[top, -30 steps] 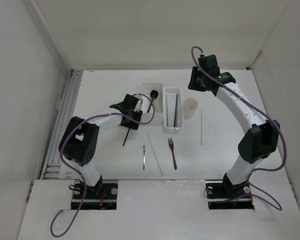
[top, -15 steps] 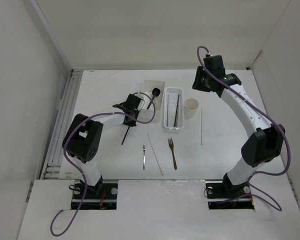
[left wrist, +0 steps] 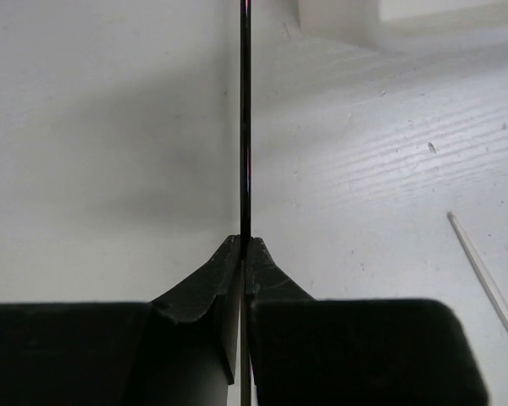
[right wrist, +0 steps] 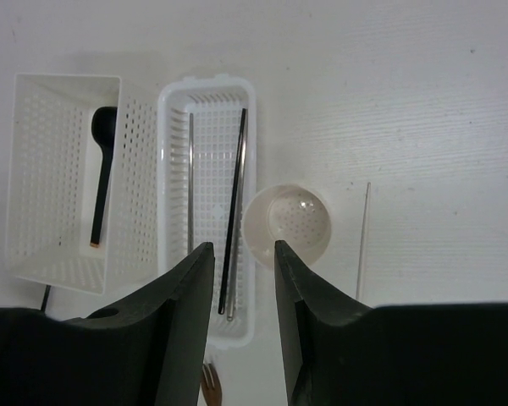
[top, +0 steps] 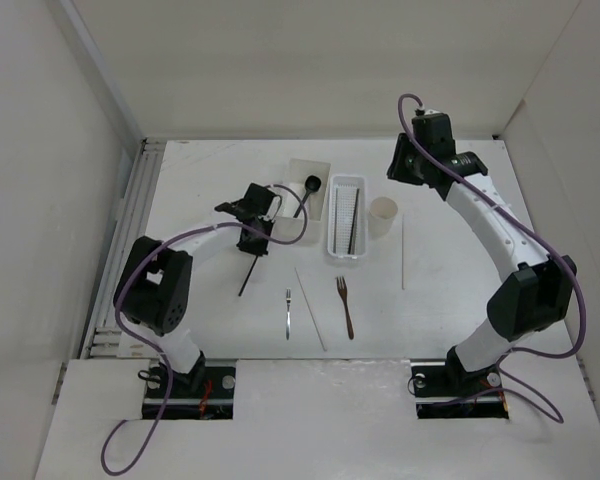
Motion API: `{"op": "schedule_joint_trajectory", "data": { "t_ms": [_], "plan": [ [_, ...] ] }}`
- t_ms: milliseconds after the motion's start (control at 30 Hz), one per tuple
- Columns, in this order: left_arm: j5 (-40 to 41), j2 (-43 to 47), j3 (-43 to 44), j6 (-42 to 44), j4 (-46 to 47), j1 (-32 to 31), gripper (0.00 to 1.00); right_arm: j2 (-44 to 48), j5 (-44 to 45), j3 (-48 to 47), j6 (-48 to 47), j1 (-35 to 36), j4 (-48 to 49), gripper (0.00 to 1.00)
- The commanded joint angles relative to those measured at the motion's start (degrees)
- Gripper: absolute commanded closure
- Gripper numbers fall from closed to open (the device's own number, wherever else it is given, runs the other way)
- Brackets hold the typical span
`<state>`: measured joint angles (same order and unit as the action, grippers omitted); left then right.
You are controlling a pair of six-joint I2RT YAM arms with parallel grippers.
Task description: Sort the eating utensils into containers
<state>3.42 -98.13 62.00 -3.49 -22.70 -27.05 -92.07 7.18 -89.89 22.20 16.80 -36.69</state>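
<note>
Left tool (left wrist: pixel 244 247) pinched shut on dark chopstick (left wrist: pixel 245 127). Stick's long axis runs near-far, roughly matching the oblong basket (top: pixel 347 257). Basket lies just right; left arm is nearer. Right tool (right wrist: pixel 242 249) half-wide, empty, over the cup (right wrist: pixel 292 222).

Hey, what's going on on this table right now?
Two robot arms are sorting utensils into containers. The left gripper is pinched shut on a thin dark chopstick, left of the containers. The right gripper hangs open and empty above the oblong basket and round cup. The black spoon lies in the square box, three chopsticks lie in the basket, and the cup is empty. A silver fork, a brown fork and two pale chopsticks lie on the table, not yet sorted.
</note>
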Motion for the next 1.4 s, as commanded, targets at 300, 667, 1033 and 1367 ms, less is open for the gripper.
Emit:
{"op": "schedule_joint_trajectory", "data": {
  "t_ms": [300,667,1033,1367],
  "plan": [
    [-3.43,8.74,1.37,-3.27,-1.82,4.46,1.0,0.31,-1.47,-0.9,-2.86,4.73,5.05,0.6],
    [-1.14,9.27,24.7,-6.35,-3.14,11.67,1.0,-1.53,-27.82,-2.65,-16.31,14.04,17.78,0.18],
    [-7.37,10.06,38.46,-13.73,-0.07,10.44,1.0,-17.17,-43.31,-21.82,-8.58,19.68,28.6,0.06],
    [-7.38,10.06,37.85,-14.36,0.54,8.06,1.0,-21.66,-42.16,-23.05,-2.08,20.2,31.24,0.19]
  ]
}}
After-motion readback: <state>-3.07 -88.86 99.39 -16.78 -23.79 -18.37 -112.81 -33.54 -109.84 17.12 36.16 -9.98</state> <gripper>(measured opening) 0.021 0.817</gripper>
